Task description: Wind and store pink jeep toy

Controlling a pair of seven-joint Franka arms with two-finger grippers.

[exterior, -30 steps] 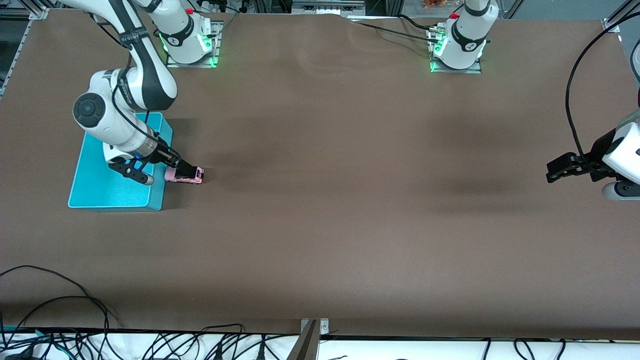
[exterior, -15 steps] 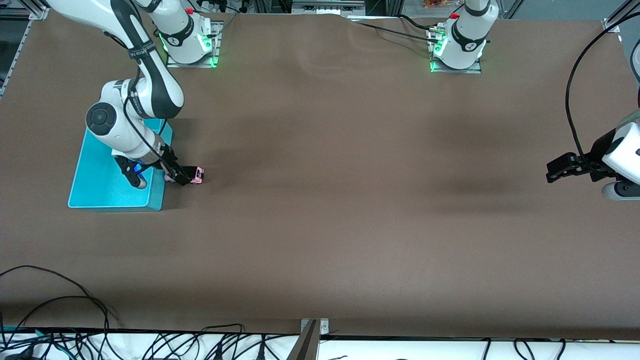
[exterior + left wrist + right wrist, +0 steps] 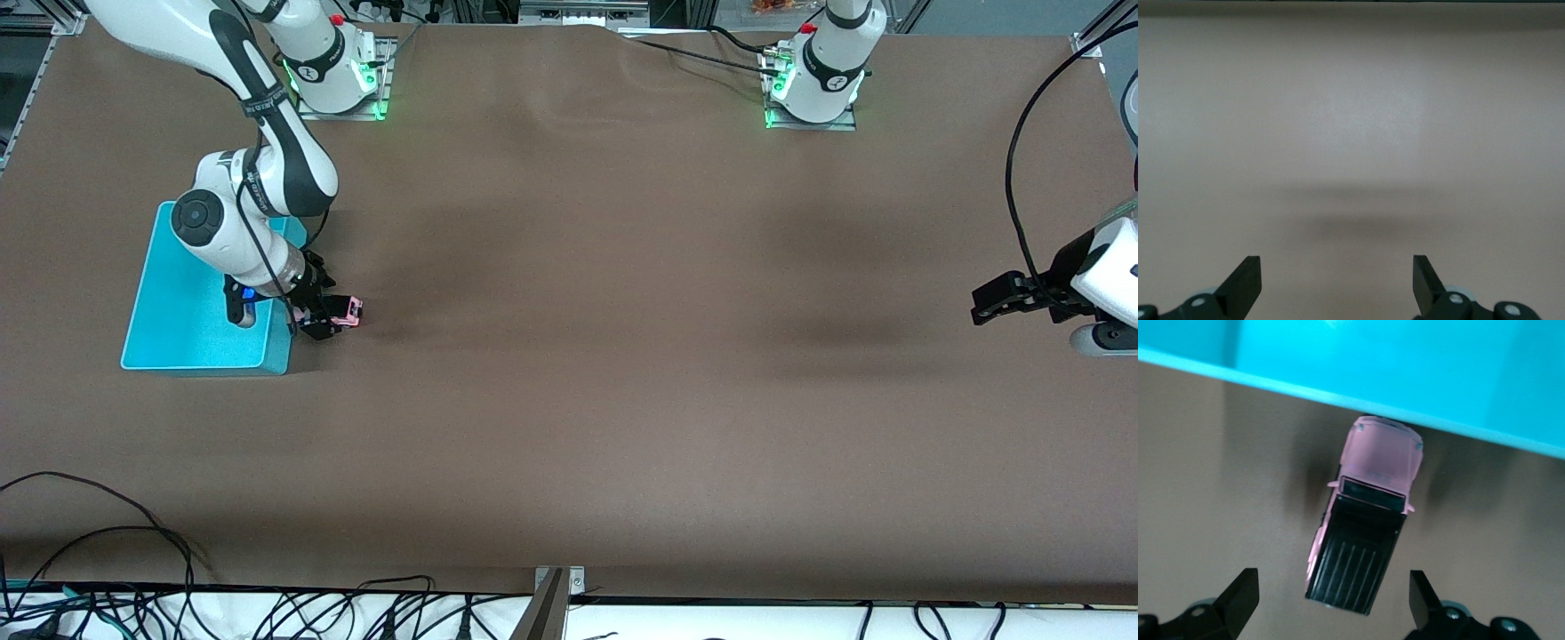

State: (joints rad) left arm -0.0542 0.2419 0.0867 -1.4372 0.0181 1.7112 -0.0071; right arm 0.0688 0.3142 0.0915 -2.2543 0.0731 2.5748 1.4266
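Observation:
The pink jeep toy stands on the brown table right beside the turquoise bin, on the bin's side toward the left arm's end. In the right wrist view the jeep shows its pink hood and black ribbed roof, its nose against the bin wall. My right gripper is open and sits low over the jeep, one finger on each side, not touching it. My left gripper is open and empty, waiting over bare table at the left arm's end.
Cables lie along the table's edge nearest the front camera. A black cable hangs by the left arm. The two arm bases stand at the table's back edge.
My right arm has turned its wrist, bringing the open gripper down over the jeep. The jeep and the left arm have not moved.

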